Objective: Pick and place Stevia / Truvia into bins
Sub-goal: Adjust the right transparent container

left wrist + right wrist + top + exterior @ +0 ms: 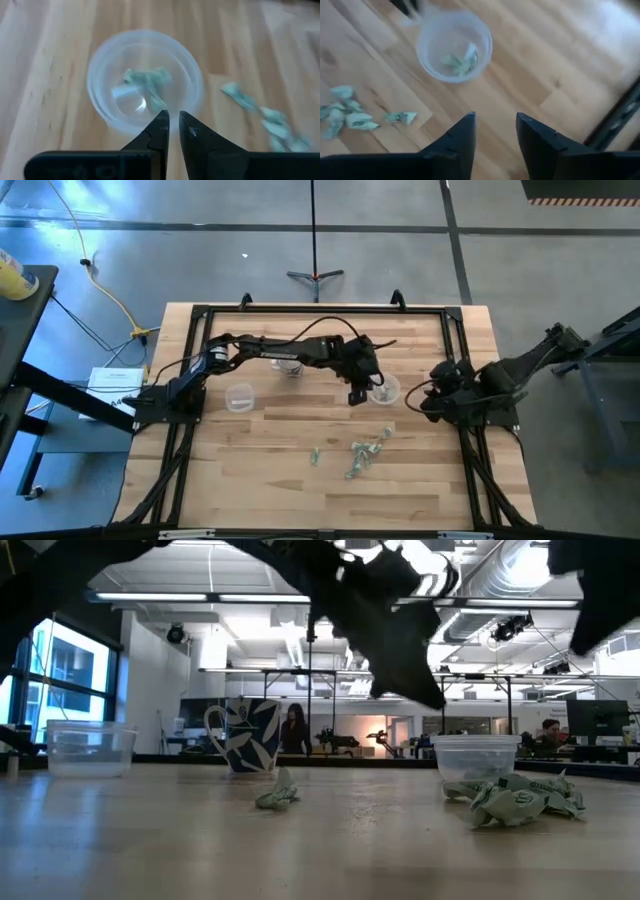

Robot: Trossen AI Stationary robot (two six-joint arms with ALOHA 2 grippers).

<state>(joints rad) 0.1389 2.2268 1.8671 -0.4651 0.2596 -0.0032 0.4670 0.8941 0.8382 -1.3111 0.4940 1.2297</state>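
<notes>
The right clear cup (384,390) (145,90) (455,46) stands on the table and has a few green-and-white packets (147,82) in it. The left clear cup (240,396) (90,748) looks empty. My left gripper (172,120) (358,393) hovers above the near rim of the right cup, its fingers a narrow gap apart with nothing between them. My right gripper (495,125) (428,402) is moving and closing over bare wood right of that cup. Loose packets (362,450) (520,800) lie flat on the table nearer the front, with one alone (315,455) (278,792).
A leaf-patterned mug (245,735) (290,366) stands behind the cups under the left arm. A black frame (200,310) runs round the table top. Bare wood lies between the two cups and along the near edge. A person (296,730) stands far off in the room.
</notes>
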